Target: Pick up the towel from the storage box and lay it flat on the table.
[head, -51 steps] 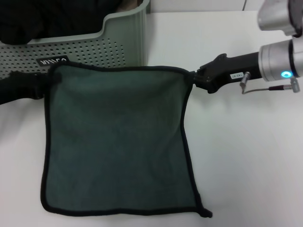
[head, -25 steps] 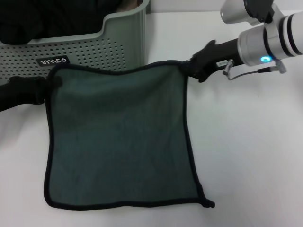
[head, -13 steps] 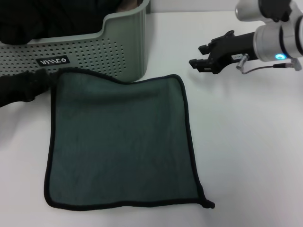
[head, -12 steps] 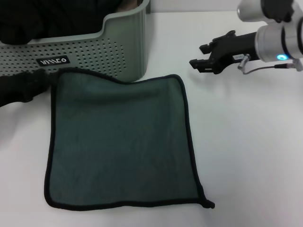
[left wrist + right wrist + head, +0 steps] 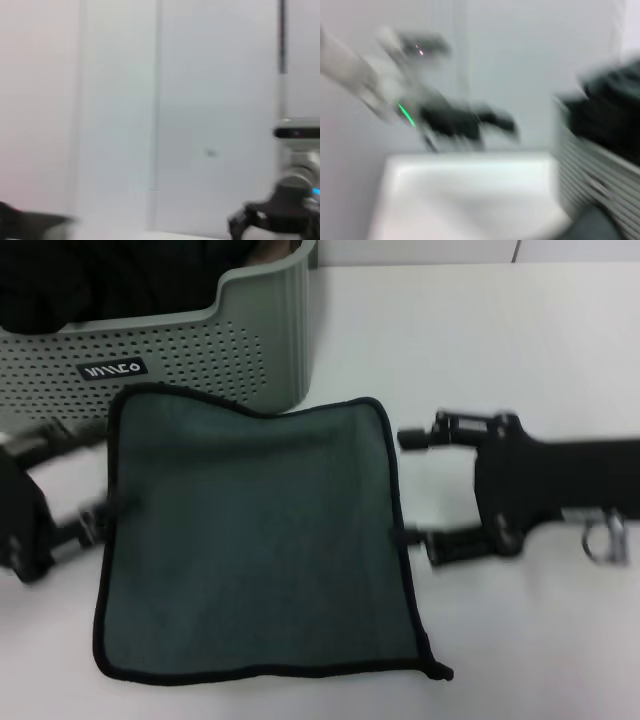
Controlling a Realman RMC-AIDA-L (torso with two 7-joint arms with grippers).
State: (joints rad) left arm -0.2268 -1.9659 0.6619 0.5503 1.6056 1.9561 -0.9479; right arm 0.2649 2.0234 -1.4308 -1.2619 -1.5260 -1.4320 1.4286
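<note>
Towel (image 5: 250, 540) lies flat, teal face up, on the table (image 5: 520, 360) just in front of the storage box (image 5: 250, 340). Both pincers spread wide, empty — right gripper (image 5: 418, 485) flanks towel's edge, left gripper (image 5: 70, 480) opposite. Risk: a finger snagging the hem, rumpling it.

The light is bright and even with only soft shadows, the towel (image 5: 255, 540) looks sharp from the head view, both grippers there look smeared, and both wrist views are very blurry.
</note>
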